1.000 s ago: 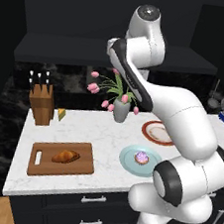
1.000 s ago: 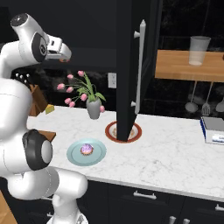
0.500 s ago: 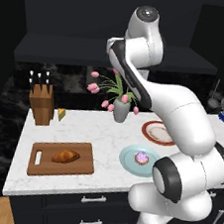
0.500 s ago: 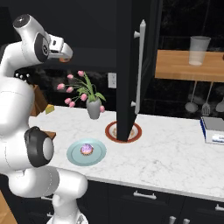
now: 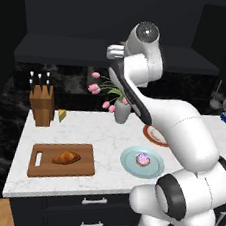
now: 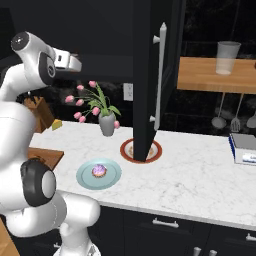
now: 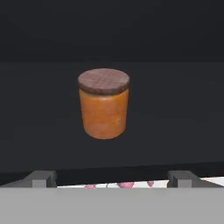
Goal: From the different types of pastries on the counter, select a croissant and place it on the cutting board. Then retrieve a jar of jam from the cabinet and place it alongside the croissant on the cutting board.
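1. My fingers (image 7: 112,178) stand wide apart with nothing between them; one dark tip (image 7: 41,178) shows at the lower left of the hand view, the other at the lower right.
2. The jar of jam (image 7: 104,103) stands upright inside the dark cabinet (image 7: 175,100), centre of the hand view, above my fingertips and clear of them, slightly nearer the left one.
3. In the left base view the croissant (image 5: 67,157) lies on the cutting board (image 5: 83,169), lower left on the bench (image 5: 97,133).
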